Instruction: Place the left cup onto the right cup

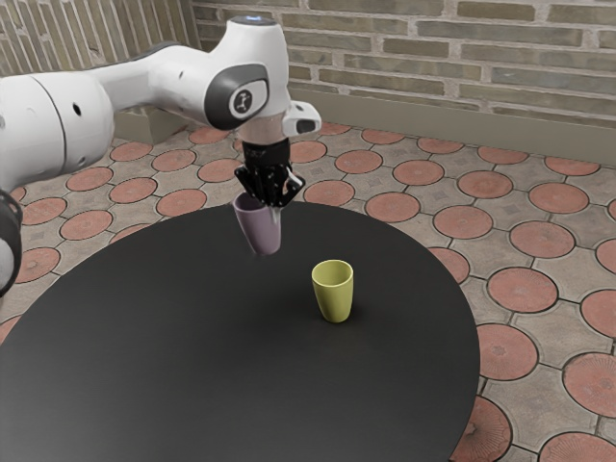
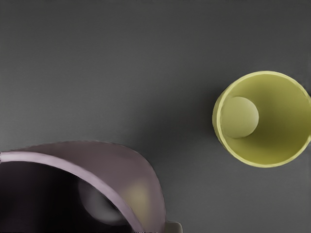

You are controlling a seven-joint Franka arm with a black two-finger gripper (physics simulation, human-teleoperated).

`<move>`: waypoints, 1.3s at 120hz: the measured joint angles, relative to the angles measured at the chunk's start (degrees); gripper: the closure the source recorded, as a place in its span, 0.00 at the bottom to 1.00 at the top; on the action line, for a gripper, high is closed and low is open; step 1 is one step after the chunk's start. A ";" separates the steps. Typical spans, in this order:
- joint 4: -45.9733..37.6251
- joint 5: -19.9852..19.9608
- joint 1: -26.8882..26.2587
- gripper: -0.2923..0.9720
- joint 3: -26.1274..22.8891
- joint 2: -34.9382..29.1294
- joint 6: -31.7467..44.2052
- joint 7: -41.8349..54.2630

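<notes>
Black round worktop (image 1: 192, 385) on tiled floor (image 1: 539, 231); broad bare surface toward its near edge. Jaws clamped on purple cup (image 1: 257, 226), tilted, centre-left of frame. Yellow cup (image 1: 333, 291) upright lower right of it, apart, open worktop between.

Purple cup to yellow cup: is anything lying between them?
Nothing. Only bare black table separates the purple cup, held up by the gripper, from the yellow cup; both views show that stretch.

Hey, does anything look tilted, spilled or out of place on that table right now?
The purple cup hangs tilted in the gripper, clear of the black table. The yellow cup stands upright and empty; nothing is spilled.
</notes>
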 joint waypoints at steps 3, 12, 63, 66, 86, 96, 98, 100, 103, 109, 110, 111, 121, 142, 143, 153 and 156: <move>0.36 0.12 -0.12 0.85 -0.11 0.22 -0.25 0.00; 1.29 0.35 -0.26 0.85 -0.53 1.00 -0.83 0.00; 7.77 1.26 -0.95 0.85 -3.98 5.45 -2.06 0.06; 7.95 1.29 -1.09 0.85 -4.02 5.61 -2.07 0.05; 9.86 1.59 -1.58 0.85 -4.84 7.16 -2.12 0.04; 10.32 1.83 -1.61 0.85 -5.13 7.69 -2.13 0.03; 10.52 1.87 -1.61 0.85 -5.18 7.86 -2.13 0.03; 10.76 1.90 -1.61 0.85 -5.21 8.03 -2.14 0.03; 11.20 1.94 -1.61 0.85 -5.27 8.35 -2.15 0.03; 11.90 2.01 -1.55 0.85 -5.66 8.91 -2.17 0.04; 11.97 2.02 -1.53 0.85 -5.72 8.98 -2.17 0.05; 12.03 2.03 -1.52 0.85 -5.78 9.05 -2.17 0.05; 12.94 2.12 -1.45 0.85 -6.04 9.93 -2.18 0.07; 14.84 2.78 -1.06 0.85 -7.33 11.68 -2.23 0.07; 14.89 2.84 -1.03 0.85 -7.42 11.73 -2.23 0.07; 15.15 3.26 -0.93 0.85 -7.90 12.13 -2.24 0.04; 15.24 3.34 -0.92 0.85 -7.98 12.29 -2.24 0.02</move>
